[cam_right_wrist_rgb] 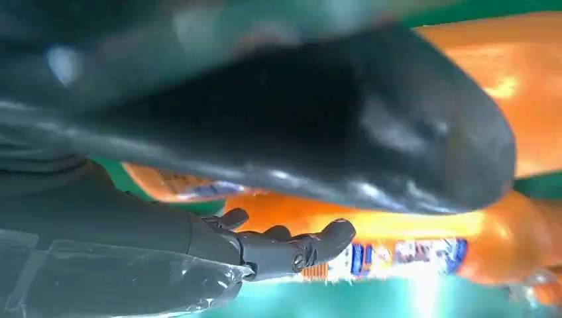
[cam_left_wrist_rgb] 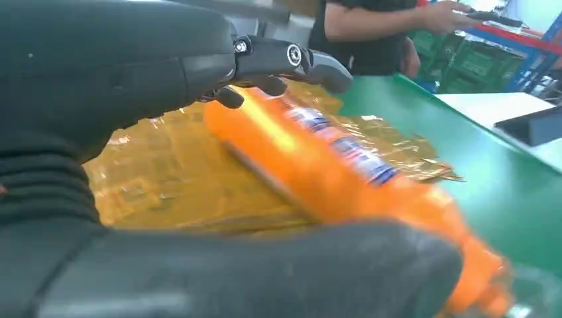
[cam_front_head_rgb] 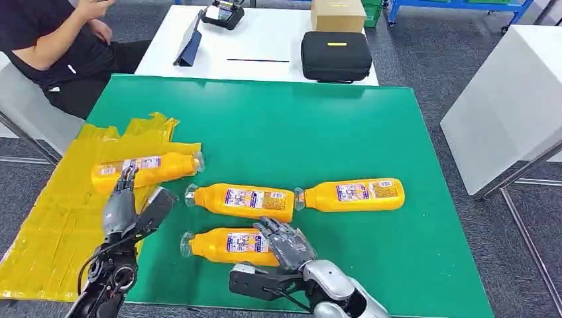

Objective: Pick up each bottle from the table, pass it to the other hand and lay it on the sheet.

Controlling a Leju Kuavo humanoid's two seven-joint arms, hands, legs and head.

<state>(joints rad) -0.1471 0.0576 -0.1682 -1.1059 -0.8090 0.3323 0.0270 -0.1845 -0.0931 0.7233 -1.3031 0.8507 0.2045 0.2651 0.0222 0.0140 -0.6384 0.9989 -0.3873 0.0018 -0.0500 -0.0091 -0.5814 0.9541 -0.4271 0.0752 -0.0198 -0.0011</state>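
Orange bottles with clear caps lie on their sides on the green table [cam_front_head_rgb: 397, 132]. One bottle [cam_front_head_rgb: 142, 171] [cam_left_wrist_rgb: 344, 172] rests on the yellow sheet [cam_front_head_rgb: 53, 218] [cam_left_wrist_rgb: 166, 179] at the left. My left hand [cam_front_head_rgb: 126, 209] [cam_left_wrist_rgb: 132, 73] is spread open just in front of it, fingers [cam_left_wrist_rgb: 291, 59] over it and thumb apart. Three more lie on the bare green: a middle bottle [cam_front_head_rgb: 242, 201], a right bottle [cam_front_head_rgb: 351, 194] and a near bottle [cam_front_head_rgb: 222, 245] [cam_right_wrist_rgb: 397, 232]. My right hand [cam_front_head_rgb: 285, 244] [cam_right_wrist_rgb: 265, 132] lies over the near bottle's base end with fingers spread and thumb off it.
A person [cam_front_head_rgb: 59, 46] sits at the far left corner beside the sheet. Behind the green table stands a white table with a black case [cam_front_head_rgb: 336, 56], a cardboard box [cam_front_head_rgb: 338, 13] and a tablet [cam_front_head_rgb: 189, 46]. Another white table [cam_front_head_rgb: 510, 99] stands to the right.
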